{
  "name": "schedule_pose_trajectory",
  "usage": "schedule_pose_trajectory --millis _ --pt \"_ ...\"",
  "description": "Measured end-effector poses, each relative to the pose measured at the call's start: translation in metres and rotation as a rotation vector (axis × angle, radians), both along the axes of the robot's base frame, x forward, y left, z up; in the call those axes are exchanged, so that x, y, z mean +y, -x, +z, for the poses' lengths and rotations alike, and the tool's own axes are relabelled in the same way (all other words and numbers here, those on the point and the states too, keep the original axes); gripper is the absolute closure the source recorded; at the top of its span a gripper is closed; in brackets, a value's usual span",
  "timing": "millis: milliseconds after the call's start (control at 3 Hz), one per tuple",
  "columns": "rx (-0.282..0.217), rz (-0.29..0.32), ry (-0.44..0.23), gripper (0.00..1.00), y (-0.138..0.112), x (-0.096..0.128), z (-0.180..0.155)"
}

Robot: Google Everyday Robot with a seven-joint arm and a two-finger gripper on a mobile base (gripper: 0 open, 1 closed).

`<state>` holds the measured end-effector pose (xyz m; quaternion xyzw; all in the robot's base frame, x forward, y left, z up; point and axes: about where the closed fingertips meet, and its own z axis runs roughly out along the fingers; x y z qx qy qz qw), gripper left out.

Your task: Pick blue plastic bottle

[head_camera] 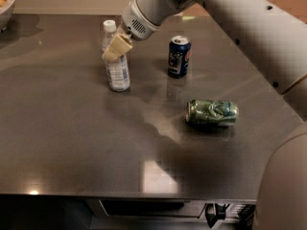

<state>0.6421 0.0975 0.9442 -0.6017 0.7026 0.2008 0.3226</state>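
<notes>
The blue plastic bottle (118, 73) stands upright on the grey tabletop (72, 143), toward the far left of the surface, with its white cap up and its base on the metal. The gripper (115, 49) sits at the bottle's upper part, just below the cap, and its beige tip crosses in front of the neck and shoulder. I cannot tell whether the gripper is closed on the bottle or only set against it. The white arm (230, 13) comes in from the upper right and slants down to the gripper. 2 cans share the tabletop. A dark blue soda can (179, 56) stands upright to the right of the bottle, apart from it. A green crushed can (212, 112) lies on its side nearer the front right. A bowl (5, 6) shows at the far left corner.
</notes>
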Motion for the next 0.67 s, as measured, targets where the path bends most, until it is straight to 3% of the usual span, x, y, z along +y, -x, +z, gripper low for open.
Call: schedule_pose_trajectory --millis 333,667 --pt "0.006 0.017 -0.019 0.87 0.011 -0.012 0.018" --pt "0.005 0.072 -0.033 1.0 0.034 -0.027 0.047"
